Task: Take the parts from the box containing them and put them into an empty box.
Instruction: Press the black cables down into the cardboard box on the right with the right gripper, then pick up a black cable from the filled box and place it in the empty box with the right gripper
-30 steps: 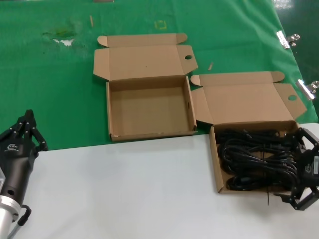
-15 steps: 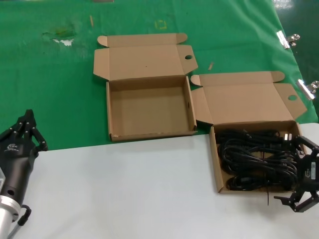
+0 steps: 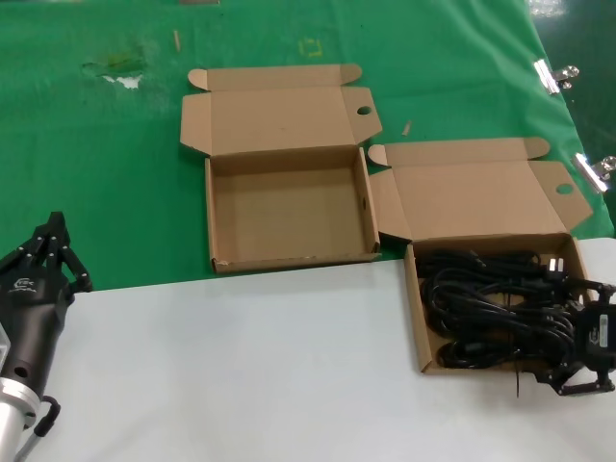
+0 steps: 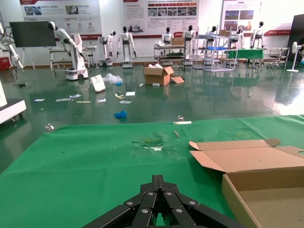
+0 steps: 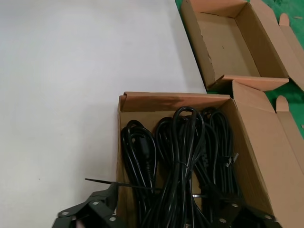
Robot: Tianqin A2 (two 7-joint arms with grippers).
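So the right end effector (image 3: 584,339) is down at the right side of the box (image 3: 420,327) that has the cables (image 3: 491,308) in it, sitting at the box's near right corner. Its fingers are spread wide, one toward the far side and one toward the near side, and in the right wrist view they straddle the black bundles with nothing pinched between them. One finger (image 5: 90,211) sits just outside the front cardboard wall and the other is over the cables. It isn't holding anything that I can see.

The cables are a pile of black coiled bundles lying side by side and filling the box, with a light-coloured plug (image 3: 555,264) poking out at the far right. That box rests on the white part of the bench (image 3: 241,366), lid flap open and leaning back.

The empty box (image 3: 289,207) is on the green cloth (image 3: 96,173), just to the left and farther back, lid open too, bare inside. The two boxes nearly touch at their corners.

The left end effector (image 3: 53,252) is parked at the left edge of the bench, fingers closed together to a point, holding nothing.
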